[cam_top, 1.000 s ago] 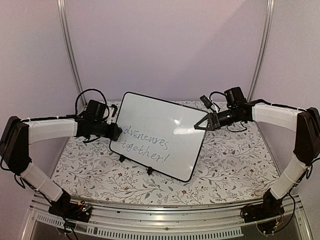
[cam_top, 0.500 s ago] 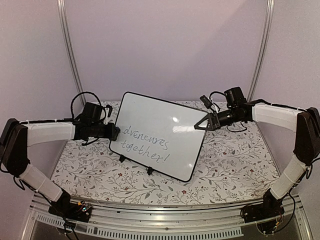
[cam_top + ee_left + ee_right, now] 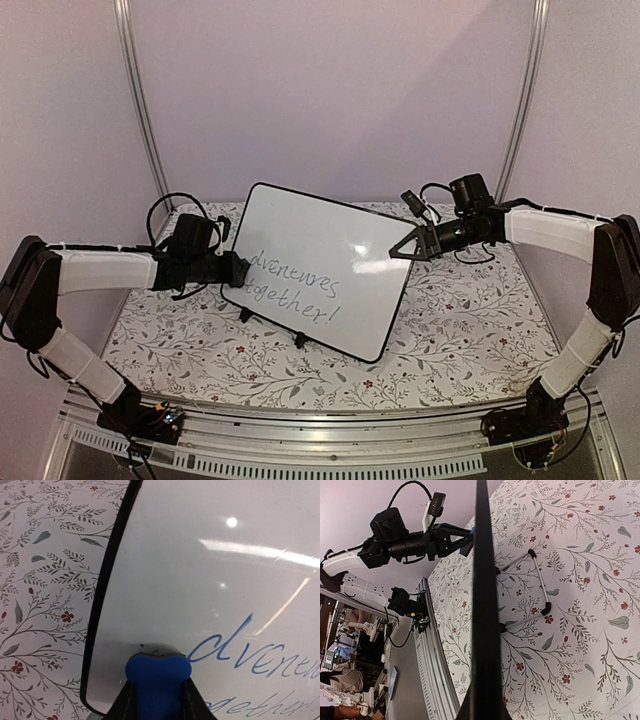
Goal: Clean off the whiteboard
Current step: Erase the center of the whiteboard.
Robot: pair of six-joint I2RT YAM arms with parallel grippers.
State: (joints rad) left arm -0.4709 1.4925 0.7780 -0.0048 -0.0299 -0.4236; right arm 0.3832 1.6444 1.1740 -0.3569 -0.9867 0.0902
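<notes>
Two hands loaded: left hand (image 3: 238, 270) clamps eraser (image 3: 157, 675), right hand (image 3: 397, 254) pinches whiteboard (image 3: 320, 230) edge. Board's probably light, slick, tippy, so you brace there.

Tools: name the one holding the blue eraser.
The left tool, shut on the blue eraser pressed against the whiteboard; the right tool only clamps its edge.

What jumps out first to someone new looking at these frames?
The whiteboard stands tilted in the middle of the floral table, with handwriting across its lower left. The left gripper holds a blue eraser on the board near its left edge, just beside the first letter. The right gripper pinches the board's right edge.
</notes>
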